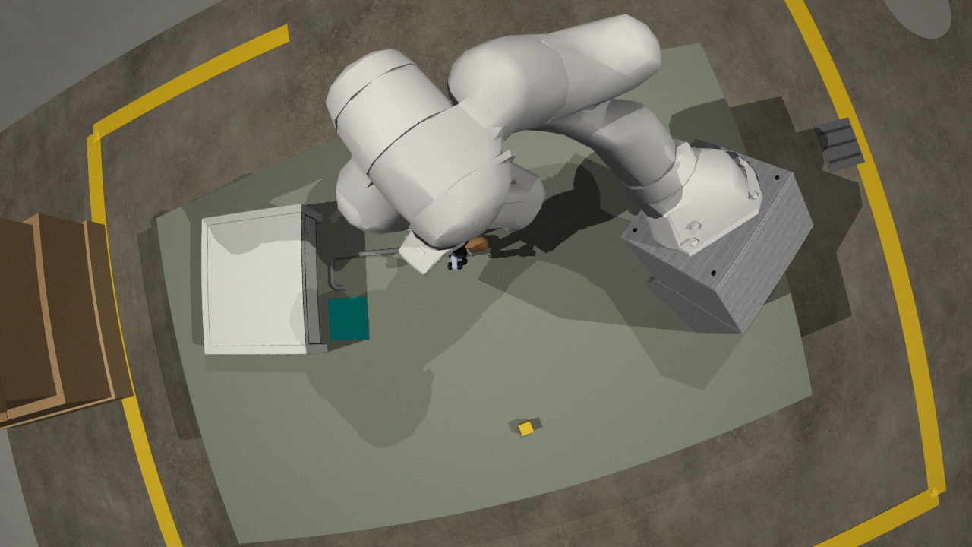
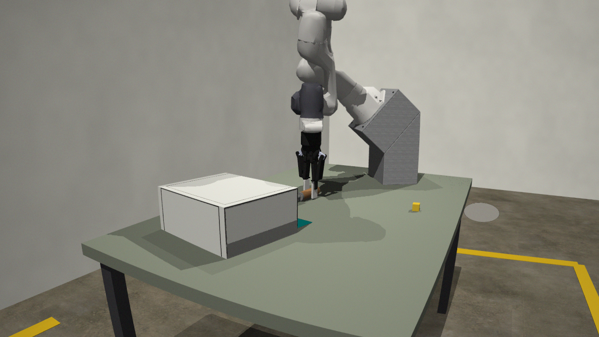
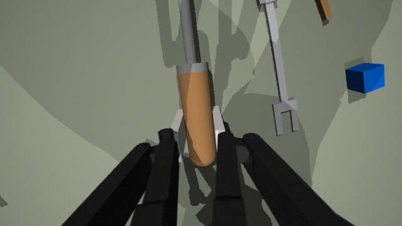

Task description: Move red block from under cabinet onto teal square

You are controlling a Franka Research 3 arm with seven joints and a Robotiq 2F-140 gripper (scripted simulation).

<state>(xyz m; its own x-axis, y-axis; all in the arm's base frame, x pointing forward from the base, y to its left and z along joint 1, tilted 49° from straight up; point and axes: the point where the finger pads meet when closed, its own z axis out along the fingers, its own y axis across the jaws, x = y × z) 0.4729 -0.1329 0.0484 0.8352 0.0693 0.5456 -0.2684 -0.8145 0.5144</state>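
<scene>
Clenched around the orange cylindrical handle point(image 3: 197, 116) of a grey metal hook tool point(image 1: 337, 267), the black two-fingered end effector point(image 3: 198, 132) is pointing straight down over the olive-green table point(image 2: 335, 268). Its white pads point(image 3: 176, 125) are pressing on both sides of the handle, near the handle's rounded free end. In the exterior view the handle is sitting low, at or just above the table surface.

From the handle a thin grey shaft is running toward the white box-shaped cabinet point(image 1: 254, 279), then bending at a right angle and ending in a small hooked tip. That tip is lying right at the far corner of the flat teal square point(image 1: 348, 318), just beside the cabinet's open grey front edge. The teal square is touching the cabinet's front along one side.

The red block is not showing in any view, so I cannot tell where under the cabinet it is lying.

A small yellow cube point(image 1: 525, 428) is sitting well apart from the cabinet, toward the near side of the table. In the wrist view a grey flat fork-ended tool point(image 3: 280, 78) is lying on the table beside the held tool, with a blue cube point(image 3: 365, 77) near it and the end of a brown wooden piece point(image 3: 324, 9) at the top edge.

The white arm is rising from a grey slanted pedestal point(image 2: 398, 142) at the table's far corner.
</scene>
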